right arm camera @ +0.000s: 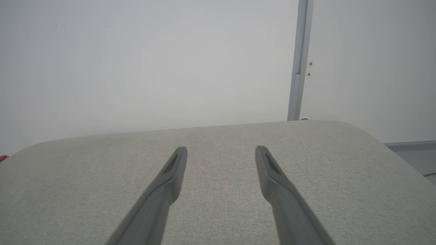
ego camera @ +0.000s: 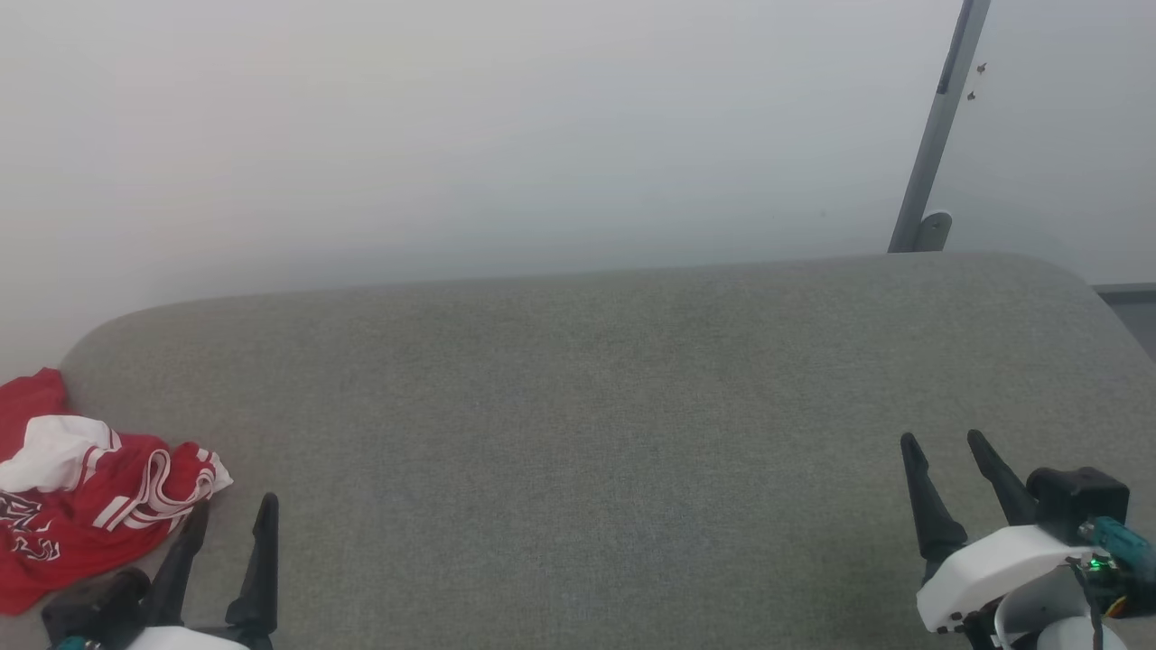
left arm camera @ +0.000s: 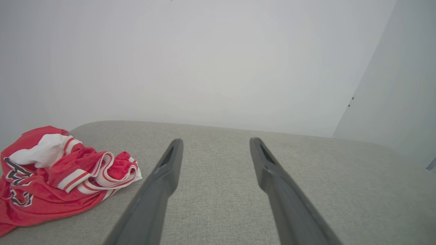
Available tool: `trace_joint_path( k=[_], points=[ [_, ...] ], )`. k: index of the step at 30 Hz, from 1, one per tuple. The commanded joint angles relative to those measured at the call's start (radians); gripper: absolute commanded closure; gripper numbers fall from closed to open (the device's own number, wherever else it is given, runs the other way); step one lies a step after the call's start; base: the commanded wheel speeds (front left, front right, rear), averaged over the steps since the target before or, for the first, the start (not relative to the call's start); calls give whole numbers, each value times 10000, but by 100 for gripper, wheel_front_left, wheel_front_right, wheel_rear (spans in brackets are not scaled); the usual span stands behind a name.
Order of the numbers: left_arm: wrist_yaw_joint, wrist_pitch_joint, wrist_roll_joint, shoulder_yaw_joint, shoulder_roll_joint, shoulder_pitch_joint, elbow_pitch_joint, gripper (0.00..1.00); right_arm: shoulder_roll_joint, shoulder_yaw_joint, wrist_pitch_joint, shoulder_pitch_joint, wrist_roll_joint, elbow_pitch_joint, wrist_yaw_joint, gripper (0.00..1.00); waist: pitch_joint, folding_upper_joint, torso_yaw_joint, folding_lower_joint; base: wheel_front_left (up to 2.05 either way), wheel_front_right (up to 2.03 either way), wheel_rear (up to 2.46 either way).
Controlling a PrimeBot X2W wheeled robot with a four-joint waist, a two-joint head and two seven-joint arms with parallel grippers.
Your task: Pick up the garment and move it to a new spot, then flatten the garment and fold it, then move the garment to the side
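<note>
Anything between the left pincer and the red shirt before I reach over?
Nothing: the left wrist view shows just bare grey cushion between the open left pincer and the crumpled garment, which lies to its left.

The garment [ego camera: 81, 515] is a small bright red jersey, crumpled into a loose heap and not spread flat. White trim with red stripes curls in folds across its middle, a white panel bunches near the top, and part of the dark, white-outlined lettering shows low on its left. It lies on the grey fabric-covered surface [ego camera: 578, 433], at the left edge by the far left rounded corner.
</note>
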Motion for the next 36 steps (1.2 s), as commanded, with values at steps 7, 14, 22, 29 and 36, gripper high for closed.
trace_joint_path(
  k=[7,14,22,29,36],
  points=[
    [-25,-172,314,89,132,192,-17,0,-38,58,-137,127,-563,-106,28,0,-99,0,-29,0,0,0,0],
    [-27,-267,494,70,218,297,8,0,-24,80,-194,189,-941,-204,29,0,-191,0,-53,0,0,0,0],
    [-27,-267,350,96,231,323,34,0,-53,76,-225,212,-894,-219,27,0,-213,0,-56,0,0,0,0],
    [-28,-267,200,98,219,326,97,0,-59,108,-291,244,-900,-294,27,0,-205,0,-25,0,0,0,0],
    [-1,-267,28,532,113,20,659,0,-111,530,-374,280,-725,-321,27,0,-290,0,428,0,0,0,0]
  ],
)
